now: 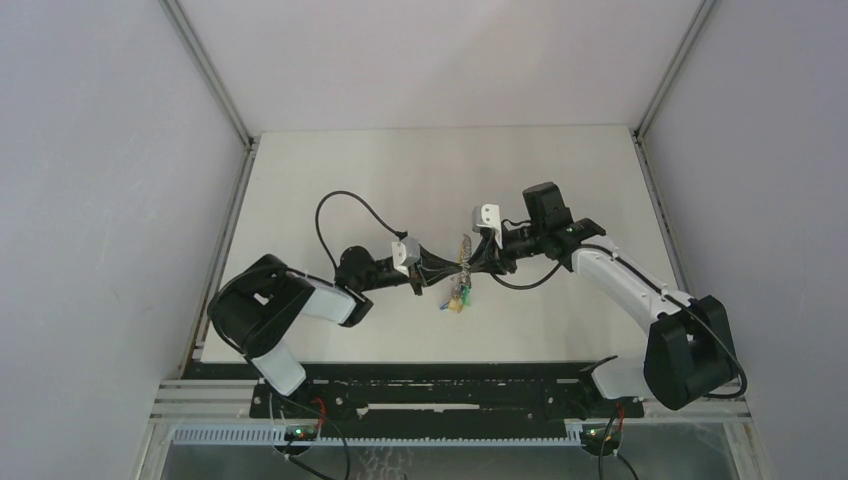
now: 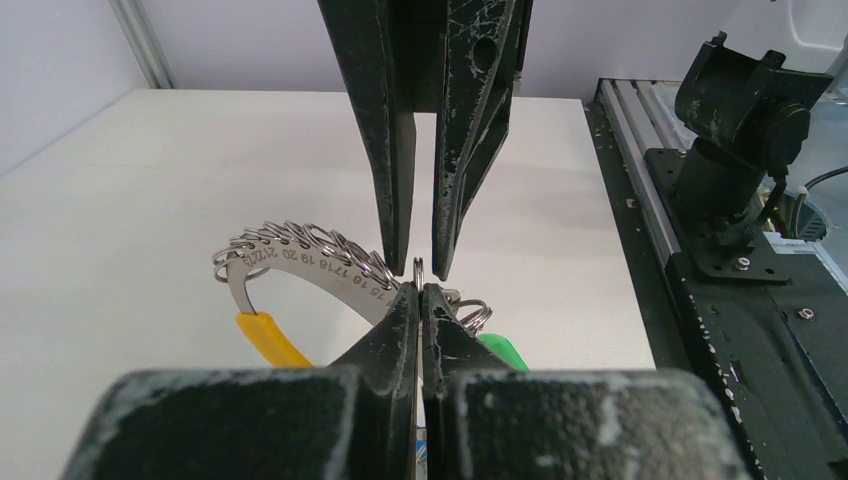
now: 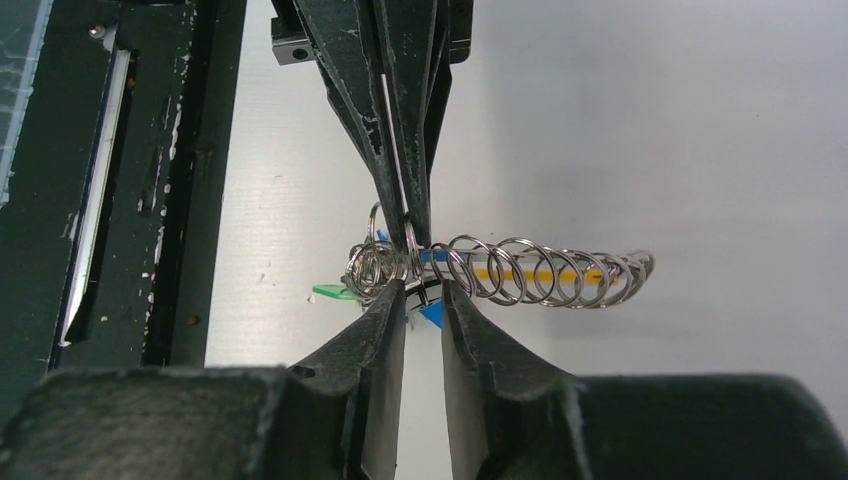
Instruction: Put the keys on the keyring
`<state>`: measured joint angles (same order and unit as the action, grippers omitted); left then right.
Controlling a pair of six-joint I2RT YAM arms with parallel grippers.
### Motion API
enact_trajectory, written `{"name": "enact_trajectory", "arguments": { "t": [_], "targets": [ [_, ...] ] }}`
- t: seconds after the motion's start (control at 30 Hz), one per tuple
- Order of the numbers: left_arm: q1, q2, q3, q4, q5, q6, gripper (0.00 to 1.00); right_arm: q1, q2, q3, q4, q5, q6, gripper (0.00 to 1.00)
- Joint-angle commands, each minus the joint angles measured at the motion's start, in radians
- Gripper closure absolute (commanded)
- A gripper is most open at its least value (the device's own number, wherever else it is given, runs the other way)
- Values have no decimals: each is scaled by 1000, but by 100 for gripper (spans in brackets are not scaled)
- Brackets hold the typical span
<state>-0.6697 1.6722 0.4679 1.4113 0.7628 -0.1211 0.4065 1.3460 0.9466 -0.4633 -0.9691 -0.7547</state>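
— What was the keyring (image 2: 305, 264) made of?
— Bright polished metal. It had a smooth curved strip with stamped numbers, and thin shiny wire loops along it. The yellow band (image 2: 272, 340) looked like a smooth plastic coating.
— And the green tag (image 2: 505, 352)?
— Glossy plastic.
— The gripping surfaces?
— Matt black on both the left gripper (image 2: 420, 292) and the right gripper (image 3: 425, 290), scuffed and flecked pale along the edges.
— The table (image 2: 150, 180)?
— White and matt.

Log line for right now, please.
left gripper: shut on keyring | right gripper: jaws slightly apart at keyring, hold unclear
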Motion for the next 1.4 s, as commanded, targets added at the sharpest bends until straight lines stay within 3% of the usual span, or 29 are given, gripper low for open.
{"name": "enact_trajectory", "arguments": {
  "t": [0.0, 0.07, 0.17, 0.9, 1.17, 1.37],
  "targets": [
    [5, -47, 5, 64, 1, -7, 100, -6, 8, 1, 35, -54, -3, 82],
    [5, -49, 6, 64, 2, -9, 100, -8, 11, 2, 36, -59, -4, 86],
    [4, -54, 5, 64, 1, -9, 100, -9, 16, 2, 33, -69, -6, 100],
    [1, -98, -10, 66, -6, -9, 100, -25, 76, 1, 48, -114, 34, 100],
    [-7, -98, -7, 68, -9, -9, 100, 4, 87, 1, 141, -110, 89, 100],
    [-7, -106, -12, 67, -17, -3, 100, 17, 62, -35, 229, -97, 115, 93]
  ]
}}
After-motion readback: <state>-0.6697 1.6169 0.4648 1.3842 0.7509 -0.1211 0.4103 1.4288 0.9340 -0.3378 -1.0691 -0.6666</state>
